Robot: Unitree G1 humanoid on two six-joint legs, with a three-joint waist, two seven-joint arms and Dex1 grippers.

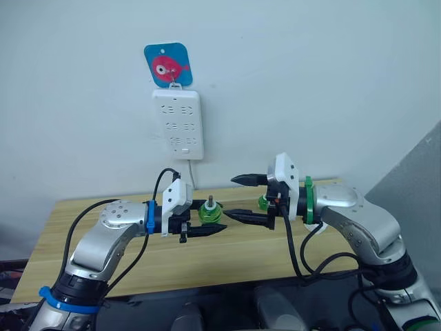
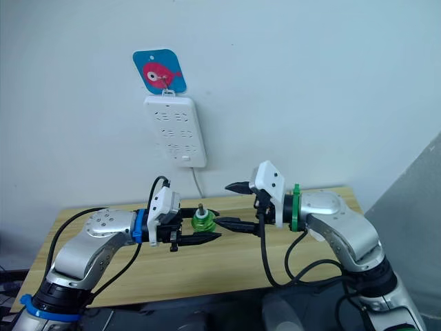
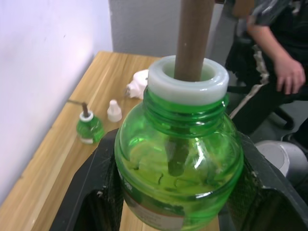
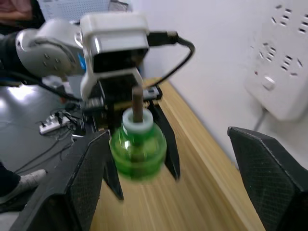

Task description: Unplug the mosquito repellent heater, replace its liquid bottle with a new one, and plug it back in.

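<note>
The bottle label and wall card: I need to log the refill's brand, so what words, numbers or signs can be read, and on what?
No text can be read.
Green bottle in the left claw: its label is too blurred to read.
Blue wall card: a red picture, no legible words.
White power strip: no readable markings.

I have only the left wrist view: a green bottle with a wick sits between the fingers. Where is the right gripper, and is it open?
Observer: The right gripper is open. It faces the left gripper at about the same height, and its fingertips are close to the green bottle but not closed on it.
Operator: Is there any socket near, for plugging in afterwards?
Observer: Yes, a white power strip hangs on the wall above the table, and I see nothing plugged into its sockets.
</note>
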